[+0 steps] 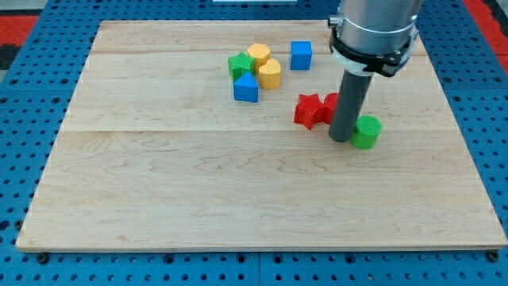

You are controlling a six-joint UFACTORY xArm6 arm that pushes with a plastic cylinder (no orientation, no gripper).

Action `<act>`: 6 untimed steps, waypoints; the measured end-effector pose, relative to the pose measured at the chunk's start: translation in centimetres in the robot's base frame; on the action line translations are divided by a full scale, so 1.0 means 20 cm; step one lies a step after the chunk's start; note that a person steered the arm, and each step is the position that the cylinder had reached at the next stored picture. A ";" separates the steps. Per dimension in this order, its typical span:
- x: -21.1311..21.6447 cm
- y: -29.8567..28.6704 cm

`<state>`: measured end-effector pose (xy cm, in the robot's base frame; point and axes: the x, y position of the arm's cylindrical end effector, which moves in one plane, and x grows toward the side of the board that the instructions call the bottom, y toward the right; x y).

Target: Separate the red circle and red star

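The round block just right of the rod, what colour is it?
Green. The round block sits against my tip on the view's right, clearest in the camera view.

Pale wooden board (pixel 159 199) on blue perforated base (pixel 32 87); red patches at corners.

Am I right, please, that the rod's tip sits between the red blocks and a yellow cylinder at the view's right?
Not quite: the cylinder beside my tip is green, not yellow. The camera view shows my tip between that green cylinder and the red star, with the red circle largely hidden behind the rod.
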<state>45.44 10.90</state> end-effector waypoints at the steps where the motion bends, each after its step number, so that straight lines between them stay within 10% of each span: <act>1: -0.01 -0.19; 6: -0.12 -0.04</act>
